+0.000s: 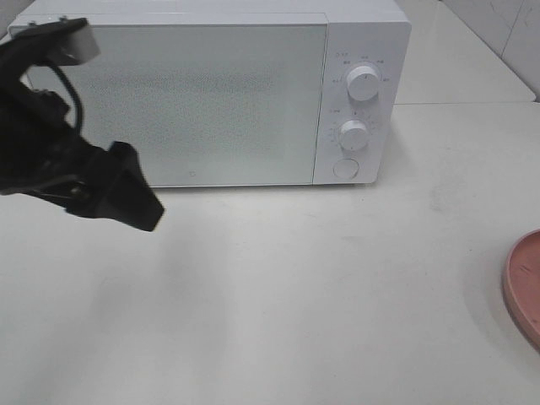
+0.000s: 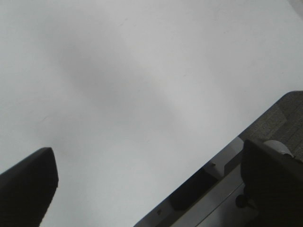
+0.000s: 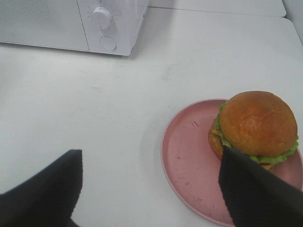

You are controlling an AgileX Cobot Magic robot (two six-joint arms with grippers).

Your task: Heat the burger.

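Observation:
The burger [image 3: 258,125], with a golden-brown bun and a green lettuce edge, sits on a round pink plate [image 3: 184,161] in the right wrist view. My right gripper [image 3: 149,189] is open and empty above the table, one finger [image 3: 253,189] overlapping the plate's near side. In the high view only the plate's edge [image 1: 525,287] shows at the far right; the burger is out of view there. The white microwave [image 1: 219,93] stands at the back with its door shut. My left gripper [image 1: 139,198] hovers in front of the microwave's left side, open and empty.
The microwave has two dials [image 1: 364,83] [image 1: 353,135] and a round button [image 1: 346,168] on its right panel. In the left wrist view the table's edge [image 2: 199,179] and the floor beyond show.

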